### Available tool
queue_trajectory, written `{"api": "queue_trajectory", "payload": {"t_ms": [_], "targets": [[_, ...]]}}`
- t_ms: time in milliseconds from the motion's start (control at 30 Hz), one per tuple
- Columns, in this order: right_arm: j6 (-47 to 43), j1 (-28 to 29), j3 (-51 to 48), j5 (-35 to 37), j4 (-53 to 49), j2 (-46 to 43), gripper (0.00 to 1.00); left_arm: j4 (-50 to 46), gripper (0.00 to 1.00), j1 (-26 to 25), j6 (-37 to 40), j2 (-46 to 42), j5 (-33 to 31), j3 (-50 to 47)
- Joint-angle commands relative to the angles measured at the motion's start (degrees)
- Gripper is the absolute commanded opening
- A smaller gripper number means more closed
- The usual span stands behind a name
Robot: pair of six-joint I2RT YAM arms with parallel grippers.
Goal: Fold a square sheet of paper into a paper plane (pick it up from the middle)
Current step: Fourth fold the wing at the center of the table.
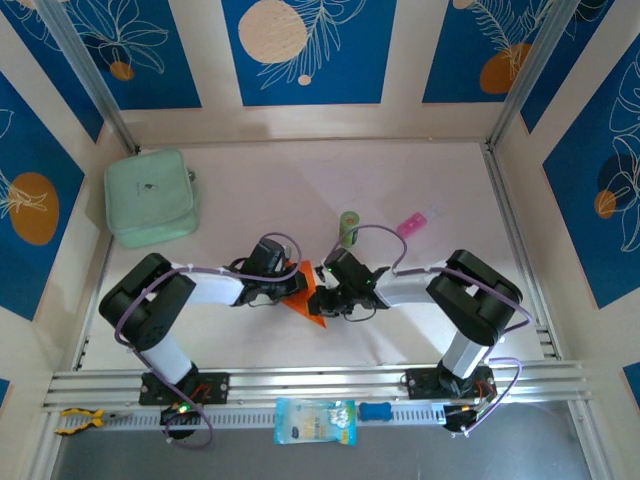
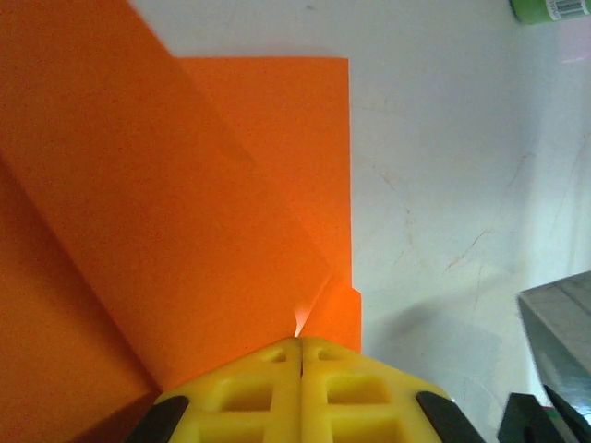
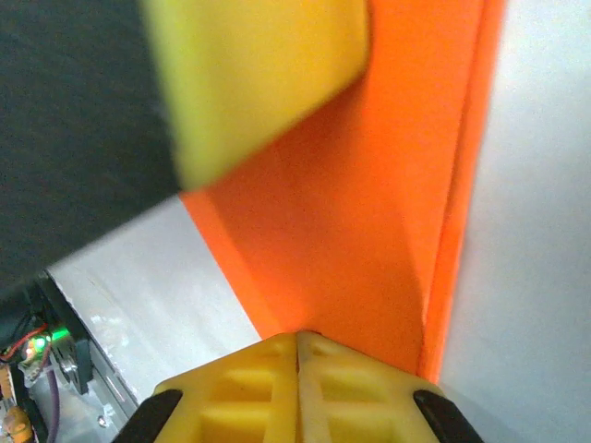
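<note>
At the near centre of the white tabletop [image 1: 300,180], the thin, bright orange sheet of paper [image 1: 313,312] lies between the two arms, whose ends meet over it. The left gripper [image 1: 288,291] and the right gripper [image 1: 334,298] face each other across the sheet.

Left wrist view: the left gripper [image 2: 300,355] has its yellow fingers [image 2: 242,392] pressed together, clamped on the paper's [image 2: 185,212] near edge. The sheet is creased, with one layer lying diagonally over another.

Right wrist view: the right gripper [image 3: 297,346] is likewise clenched on the orange paper [image 3: 369,240], and a yellow finger of the left gripper is blurred at the top of this view. Whether the sheet is clear of the tabletop cannot be told.

Also on the tabletop: a mint-green square fabric pouch [image 1: 150,197] at far left, a small green can [image 1: 348,225] and a small pink packet [image 1: 415,222], all apart from the paper.
</note>
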Motion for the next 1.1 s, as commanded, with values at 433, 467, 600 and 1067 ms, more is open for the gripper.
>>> {"api": "queue_trajectory", "payload": {"t_ms": [433,467,600,1067], "targets": [[3.6,2.4,-9.4,0.1,-0.9,-6.2,0.08,-4.3,0.06,0.0,0.4,0.0,-2.9,-1.7],[3.6,2.6,-10.0,0.3,-1.4,-6.9,0.08,-4.4,0.06,0.0,0.4,-0.1,-3.0,-1.7],[3.5,3.7,-11.6,1.7,-3.8,-9.0,0.08,-4.6,0.06,0.0,0.5,-0.2,-3.1,-1.8],[2.8,4.3,-13.5,5.2,-10.6,-18.6,0.08,-4.3,0.06,0.0,0.6,0.1,-2.7,-1.6]]}}
